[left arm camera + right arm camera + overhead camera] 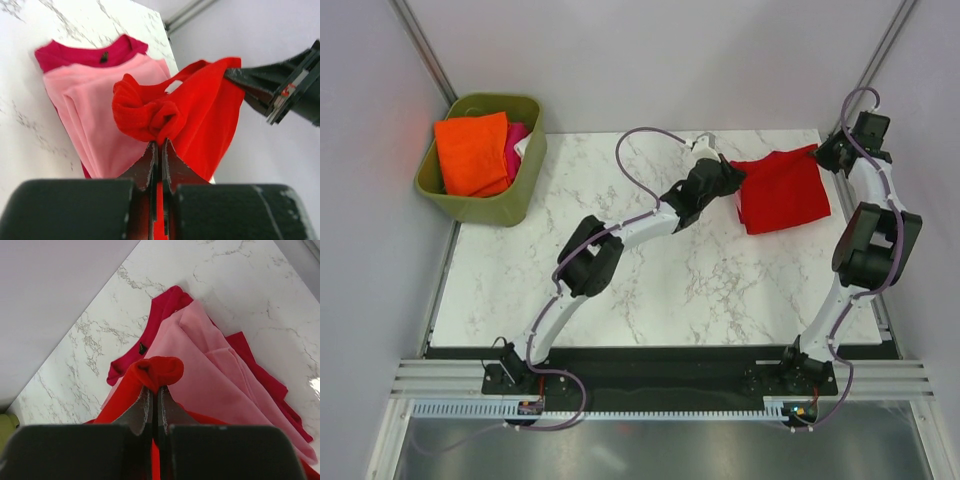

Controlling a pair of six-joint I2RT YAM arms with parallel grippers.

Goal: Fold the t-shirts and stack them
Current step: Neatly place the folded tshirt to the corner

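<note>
Both pinch the red shirt (782,190) at the tabletop's (650,290) far right corner: left gripper (160,143) clamps a bunched wad, right gripper (152,388) a rolled edge. It hangs folded and mostly smooth over the folded pink shirt (210,365), dark-pink collar (156,322) showing.

One camera looks down from high up on the whole worktop (650,280). Both wrist cameras look from close at the same red shirt (200,105).
</note>
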